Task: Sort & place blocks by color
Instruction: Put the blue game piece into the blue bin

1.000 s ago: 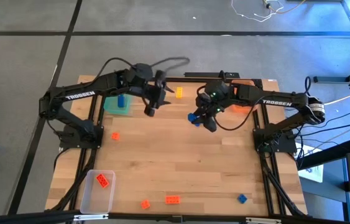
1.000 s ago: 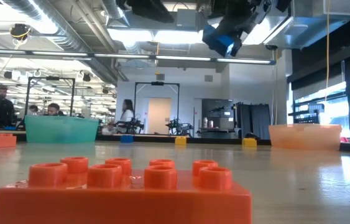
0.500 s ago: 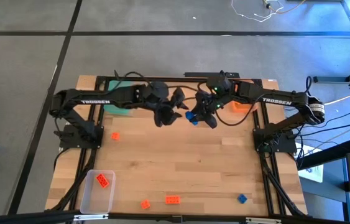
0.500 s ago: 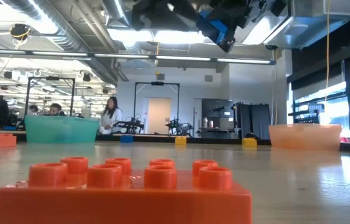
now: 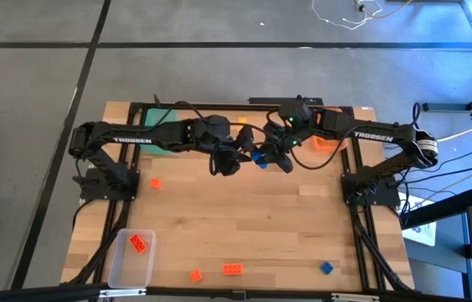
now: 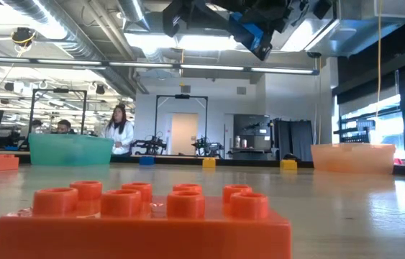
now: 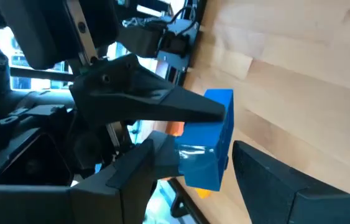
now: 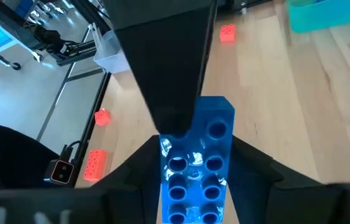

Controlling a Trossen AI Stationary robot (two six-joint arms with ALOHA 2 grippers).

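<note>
A blue block [image 5: 258, 157] hangs high above the table's far middle, with my right gripper [image 5: 266, 158] shut on it. In the right wrist view its studded top [image 8: 196, 162] faces the camera. My left gripper [image 5: 244, 156] has reached in from the table's left and is open. Its fingers [image 7: 162, 158] stand on either side of the block's free end [image 7: 215, 149]. One left finger [image 8: 168, 81] lies over the block's studded top. More blocks lie loose on the table. My right gripper pinches the blue block's two long sides [image 8: 162, 168] between its two fingers. It comes from the table's right, slanting down. The block sticks out past the fingertips, lifted clear of the table. My left gripper's fingers are close against the block's free end; I cannot tell whether they touch.
The green tray [image 5: 157, 148] sits far left under my left arm, the orange tray [image 5: 326, 141] far right. A clear tray [image 5: 122, 268] near left holds a red-orange block [image 5: 138, 243]. Loose blocks: red-orange [image 5: 156, 183], [image 5: 195, 274], [image 5: 232, 269], blue [image 5: 326, 268].
My left gripper has swung from beside the green tray toward the table's right, up to the blue block, rolling its wrist on the way. My right gripper has stayed in place with the block and tipped it slightly.
</note>
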